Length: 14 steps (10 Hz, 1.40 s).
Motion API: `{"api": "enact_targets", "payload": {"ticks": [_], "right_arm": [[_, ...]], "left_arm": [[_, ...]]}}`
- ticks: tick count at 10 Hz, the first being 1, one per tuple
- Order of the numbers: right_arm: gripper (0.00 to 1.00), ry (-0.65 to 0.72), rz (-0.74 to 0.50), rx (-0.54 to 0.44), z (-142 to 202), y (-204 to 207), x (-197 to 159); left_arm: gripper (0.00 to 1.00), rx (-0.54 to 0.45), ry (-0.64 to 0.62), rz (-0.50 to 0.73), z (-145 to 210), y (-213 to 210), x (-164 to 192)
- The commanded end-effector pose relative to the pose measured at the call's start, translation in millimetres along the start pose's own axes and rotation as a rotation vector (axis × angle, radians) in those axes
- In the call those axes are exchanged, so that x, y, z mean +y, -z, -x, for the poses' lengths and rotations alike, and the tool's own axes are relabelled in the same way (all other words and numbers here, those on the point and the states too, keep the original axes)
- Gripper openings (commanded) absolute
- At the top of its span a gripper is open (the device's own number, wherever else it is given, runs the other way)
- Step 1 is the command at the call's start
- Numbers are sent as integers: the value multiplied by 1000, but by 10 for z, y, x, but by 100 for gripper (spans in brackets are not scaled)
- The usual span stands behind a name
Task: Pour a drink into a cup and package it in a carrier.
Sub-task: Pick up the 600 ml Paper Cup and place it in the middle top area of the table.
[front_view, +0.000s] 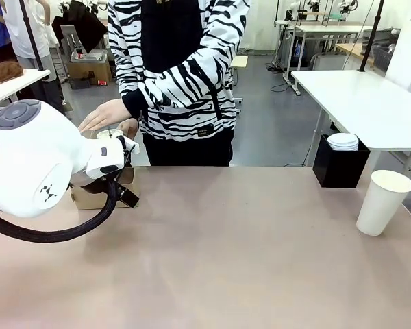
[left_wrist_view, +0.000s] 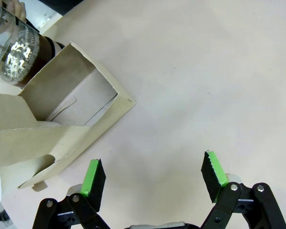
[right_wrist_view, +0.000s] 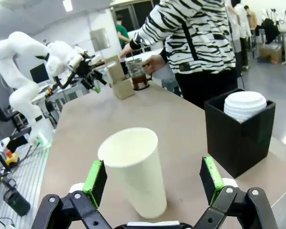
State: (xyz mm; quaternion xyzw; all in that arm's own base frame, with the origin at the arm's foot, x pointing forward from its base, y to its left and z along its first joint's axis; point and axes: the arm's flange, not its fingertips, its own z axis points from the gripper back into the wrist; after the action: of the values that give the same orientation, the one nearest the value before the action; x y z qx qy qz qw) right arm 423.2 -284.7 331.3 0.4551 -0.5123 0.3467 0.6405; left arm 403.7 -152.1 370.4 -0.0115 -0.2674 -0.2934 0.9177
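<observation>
My right tool (right_wrist_view: pixel 152 177) is wide open and holds nothing. Just ahead of it, the cup (right_wrist_view: pixel 133 167) stands on the surface (right_wrist_view: pixel 181 119). It is tall and plain white, with an open top. Beside it, a black box (right_wrist_view: pixel 238 138) holds white lids (right_wrist_view: pixel 245 104). My left tool (left_wrist_view: pixel 152 179) is wide open too, next to the brown cardboard carrier (left_wrist_view: pixel 62 114). Farther off, a person's hand (right_wrist_view: pixel 155 63) holds a glass jar (right_wrist_view: pixel 137 76) with the dark drink (right_wrist_view: pixel 139 82), close to the carrier.
</observation>
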Motion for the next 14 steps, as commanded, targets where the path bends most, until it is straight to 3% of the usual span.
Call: {"api": "enact_targets", "payload": {"ticks": [1, 4, 7, 9, 12, 14], "right_arm": [[100, -89, 2, -22, 177, -21, -102], [100, -178, 80, -33, 594, 87, -22], [100, -191, 79, -53, 925, 309, 168], [100, -210, 80, -64, 976, 434, 268], [100, -160, 46, -48, 1004, 265, 162], [100, -107, 91, -65, 987, 359, 204]], "left_arm": [[100, -1, 0, 1, 1, -3, 0], [100, -1, 0, 1, 1, -3, 0], [100, -1, 0, 1, 1, -3, 0], [100, -1, 0, 1, 1, -3, 0], [100, -1, 0, 1, 1, -3, 0], [100, -1, 0, 1, 1, -3, 0]]}}
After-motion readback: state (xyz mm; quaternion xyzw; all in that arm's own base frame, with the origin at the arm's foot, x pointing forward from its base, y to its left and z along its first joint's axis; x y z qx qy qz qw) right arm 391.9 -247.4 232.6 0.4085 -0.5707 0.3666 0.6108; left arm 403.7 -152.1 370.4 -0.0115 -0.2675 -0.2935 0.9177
